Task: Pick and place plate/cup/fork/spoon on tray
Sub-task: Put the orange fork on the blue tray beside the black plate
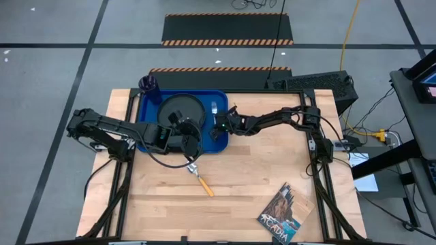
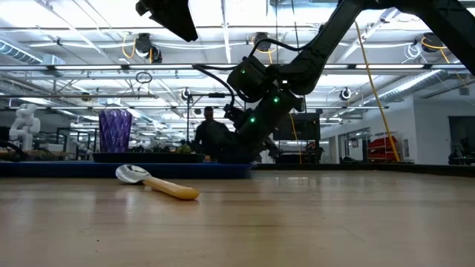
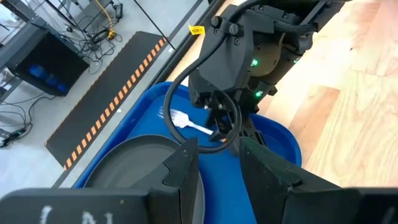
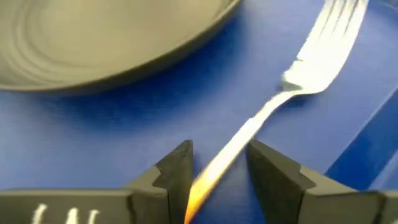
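Observation:
The blue tray [image 1: 146,129] holds the black plate [image 1: 182,109] and, at its far left corner, the purple cup [image 1: 150,85]. The fork [image 4: 311,62] lies on the tray right of the plate, tines toward the far edge. My right gripper [image 4: 217,171] is low over the tray, slanting down from the right. Its fingers are apart on either side of the fork's orange handle [image 4: 200,193]. My left gripper [image 3: 221,168] hovers open above the tray's near edge, nothing between its fingers. The spoon [image 1: 199,178] lies on the bare table near the tray. My right gripper has the fork's handle [image 4: 205,183] running along the gap between its fingers, close to one finger [image 4: 177,171]. I cannot tell whether either finger touches it. The fork lies flat on the tray floor.
A book [image 1: 281,214] lies near the table's near right corner. The bare wood [image 1: 272,163] stretches right of the tray. In the low view the spoon [image 2: 156,182] lies in front of the tray's edge [image 2: 74,169], and a person [image 2: 210,133] stands far behind.

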